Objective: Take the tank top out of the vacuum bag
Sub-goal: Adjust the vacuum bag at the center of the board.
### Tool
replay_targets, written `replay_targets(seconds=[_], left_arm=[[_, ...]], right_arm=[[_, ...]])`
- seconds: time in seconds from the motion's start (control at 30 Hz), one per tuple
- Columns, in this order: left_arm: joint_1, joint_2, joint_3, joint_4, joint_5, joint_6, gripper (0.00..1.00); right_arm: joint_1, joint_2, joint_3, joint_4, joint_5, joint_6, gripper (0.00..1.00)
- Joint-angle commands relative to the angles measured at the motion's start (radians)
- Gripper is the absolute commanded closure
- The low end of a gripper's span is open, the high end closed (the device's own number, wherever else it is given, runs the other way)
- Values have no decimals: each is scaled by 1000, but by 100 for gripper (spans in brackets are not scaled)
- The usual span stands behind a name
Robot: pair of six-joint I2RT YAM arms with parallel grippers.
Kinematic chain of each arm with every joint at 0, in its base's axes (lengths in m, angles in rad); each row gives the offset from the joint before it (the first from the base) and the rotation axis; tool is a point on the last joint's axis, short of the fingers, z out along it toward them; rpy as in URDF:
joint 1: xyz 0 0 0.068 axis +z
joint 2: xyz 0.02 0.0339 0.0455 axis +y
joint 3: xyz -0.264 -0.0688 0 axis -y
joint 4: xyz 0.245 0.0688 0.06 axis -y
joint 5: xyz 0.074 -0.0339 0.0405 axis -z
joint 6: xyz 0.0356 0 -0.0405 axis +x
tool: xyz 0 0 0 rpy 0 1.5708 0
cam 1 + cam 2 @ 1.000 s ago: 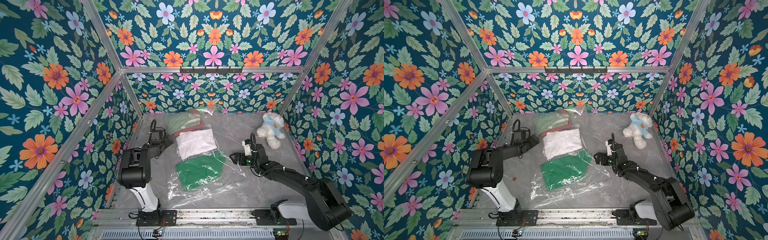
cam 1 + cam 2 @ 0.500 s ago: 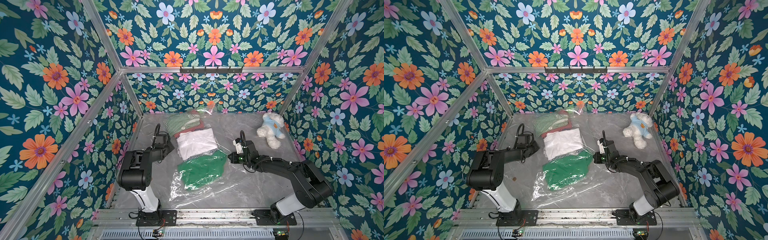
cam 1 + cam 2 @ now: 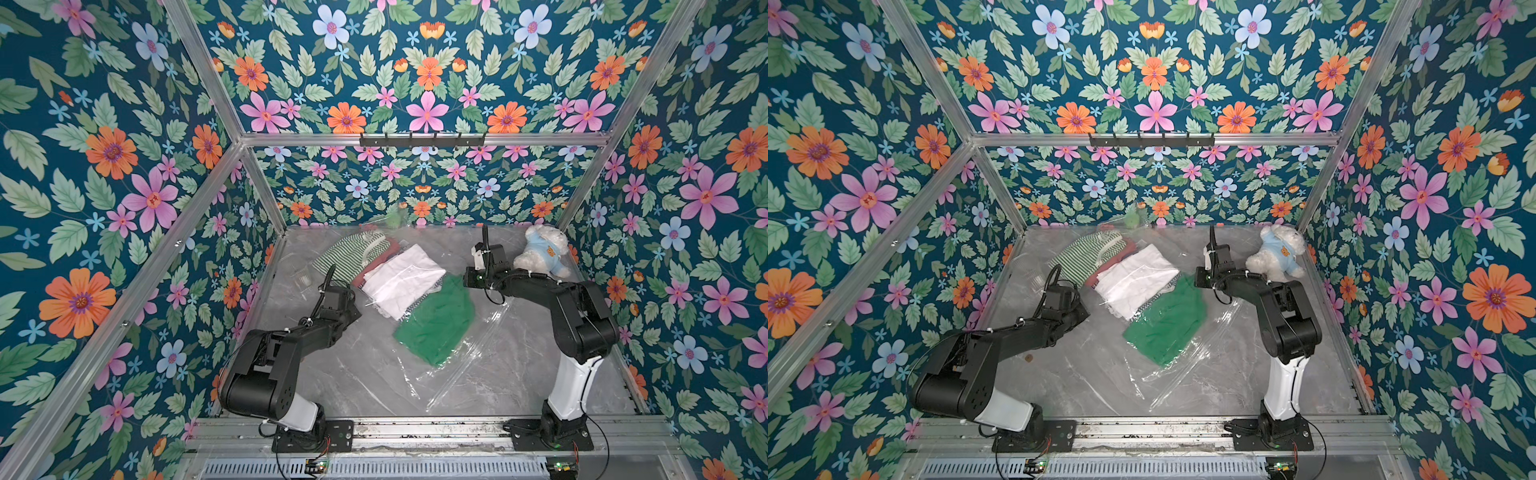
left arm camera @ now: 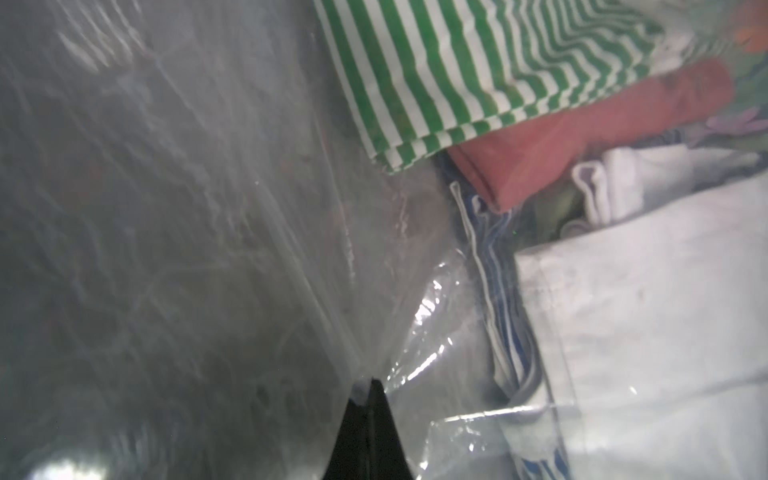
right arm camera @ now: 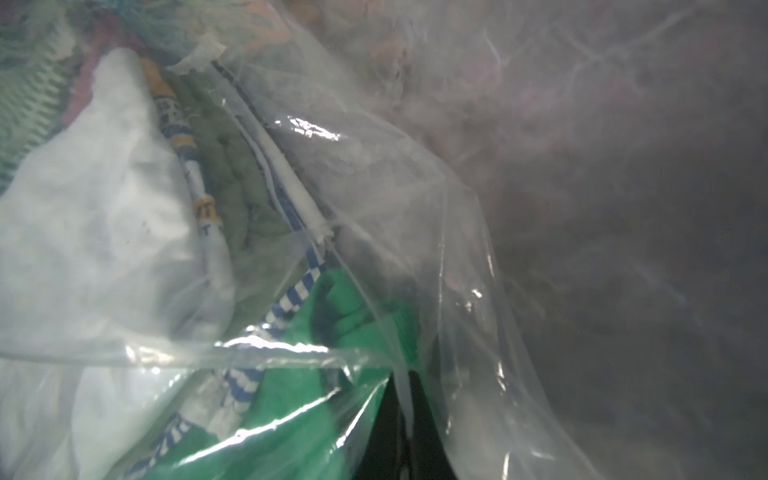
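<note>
Clear vacuum bag point(image 3: 465, 357) lies mid-counter point(image 3: 357, 386), diag. from back wall toward front. L gripper point(image 4: 370, 388) pinched tight on bag film, left side, near white garment point(image 3: 405, 280). R gripper point(image 5: 409, 386) clamped on film at right side, by green garment point(image 3: 436, 320). Plush toy point(image 3: 540, 255) close behind R arm. Open counter toward front.

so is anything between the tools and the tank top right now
Yes, the vacuum bag: its clear film covers the folded clothes. The left tool and right tool are both shut on that film. Which piece is the tank top I cannot tell.
</note>
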Motion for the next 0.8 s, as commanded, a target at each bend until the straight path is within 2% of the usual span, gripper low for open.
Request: replay_targets(seconds=[0.0, 0.03, 0.07, 0.17, 0.2, 0.3, 0.4, 0.5, 0.6, 0.77], left_arm=[[-45, -42, -42, -33, -88, -80, 100], [-54, -53, -53, -28, -102, -87, 99], [-59, -64, -64, -21, -118, -92, 90], [-63, -109, -73, -26, -178, -76, 56], [-65, -129, -67, -35, -200, -59, 47], [-99, -197, -36, -72, -292, 1, 31], [-142, -231, 12, -81, -342, 74, 18], [-187, -206, 83, -72, -346, 152, 7], [-233, -132, 177, -76, -340, 224, 2], [-309, 49, 345, -45, -316, 346, 1]], right_arm=[[-8, 48, 110, -67, 25, -48, 93], [-11, 40, 122, -70, 26, -45, 87], [-11, 17, 118, -62, 28, -45, 76], [-13, -106, 38, -18, 51, -33, 40], [-14, -162, -7, 0, 60, -22, 31], [-28, -345, -168, 54, 94, 29, 13], [-81, -511, -360, 100, 86, 176, 8], [-168, -657, -571, 169, 36, 350, 6], [-240, -765, -723, 175, 14, 456, 6], [-252, -817, -837, 165, -28, 496, 6]])
